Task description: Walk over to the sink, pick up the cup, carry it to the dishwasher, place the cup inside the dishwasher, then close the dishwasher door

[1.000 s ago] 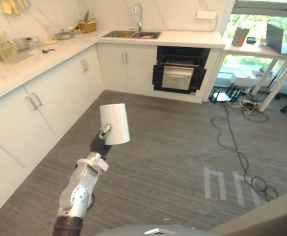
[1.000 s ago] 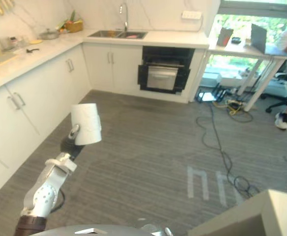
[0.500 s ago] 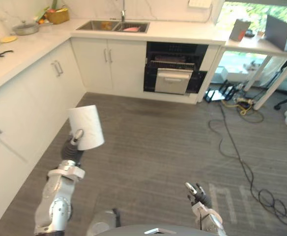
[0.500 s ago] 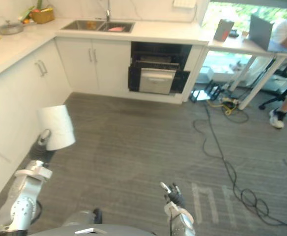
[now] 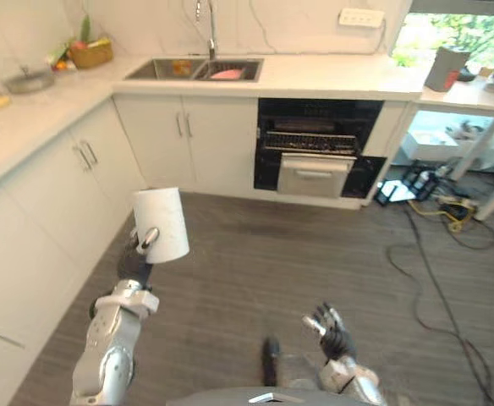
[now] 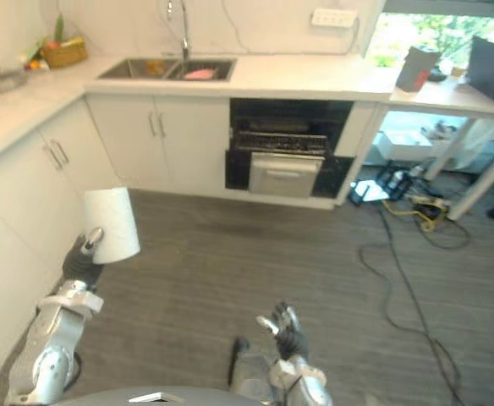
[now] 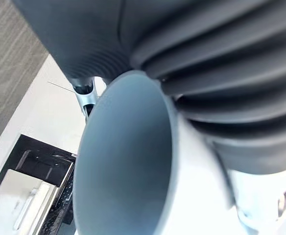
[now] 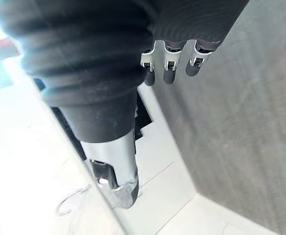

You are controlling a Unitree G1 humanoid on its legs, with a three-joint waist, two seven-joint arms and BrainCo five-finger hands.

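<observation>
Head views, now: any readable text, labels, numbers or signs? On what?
No text can be read in these views.
cup, held in the left hand: plain white side, no print shows.
dishwasher: any marking on its front is too small to read.
wall socket above the counter: no legible marking.

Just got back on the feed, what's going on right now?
The robot is standing out on the kitchen floor, facing the cabinets. Its left hand is raised in front of it, gripping a white cup. The dishwasher is ahead, under the counter just right of the sink, with its front open. The cup has not been placed inside yet. The right hand hangs low with relaxed fingers and holds nothing.
</observation>
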